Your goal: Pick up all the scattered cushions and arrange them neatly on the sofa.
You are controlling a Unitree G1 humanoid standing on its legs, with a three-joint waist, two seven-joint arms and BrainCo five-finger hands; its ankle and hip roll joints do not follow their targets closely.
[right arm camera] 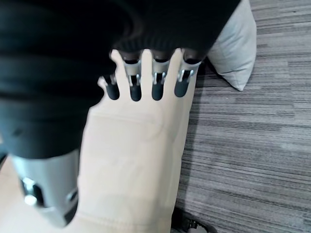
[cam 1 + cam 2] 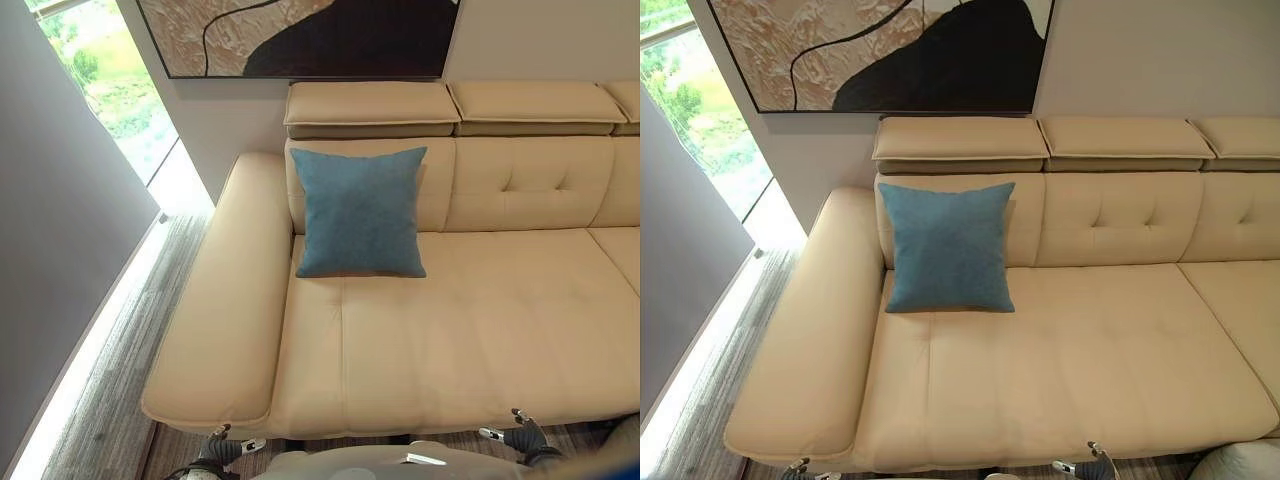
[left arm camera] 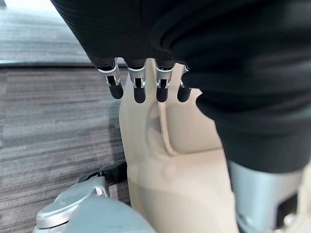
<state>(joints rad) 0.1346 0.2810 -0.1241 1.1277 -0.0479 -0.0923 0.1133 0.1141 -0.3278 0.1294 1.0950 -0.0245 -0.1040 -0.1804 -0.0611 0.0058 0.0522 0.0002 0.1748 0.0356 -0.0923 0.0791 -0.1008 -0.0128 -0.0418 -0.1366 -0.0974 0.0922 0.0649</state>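
A blue square cushion (image 2: 360, 212) stands upright on the beige sofa (image 2: 480, 330), leaning on the backrest at the seat's left end beside the armrest (image 2: 230, 300). A pale grey cushion (image 1: 234, 46) lies on the carpeted floor beside the sofa's front, past my right hand's fingers (image 1: 146, 85). My left hand (image 2: 222, 447) and right hand (image 2: 522, 436) hang low in front of the sofa's front edge. Both are open with straight fingers and hold nothing. The left hand's fingers (image 3: 138, 87) point down over the sofa's front corner.
A grey wall panel (image 2: 50, 230) and a tall window (image 2: 110, 90) stand left of the sofa, with a strip of carpeted floor (image 2: 120, 400) between them. A large painting (image 2: 300, 35) hangs above the backrest. The seat right of the blue cushion is bare.
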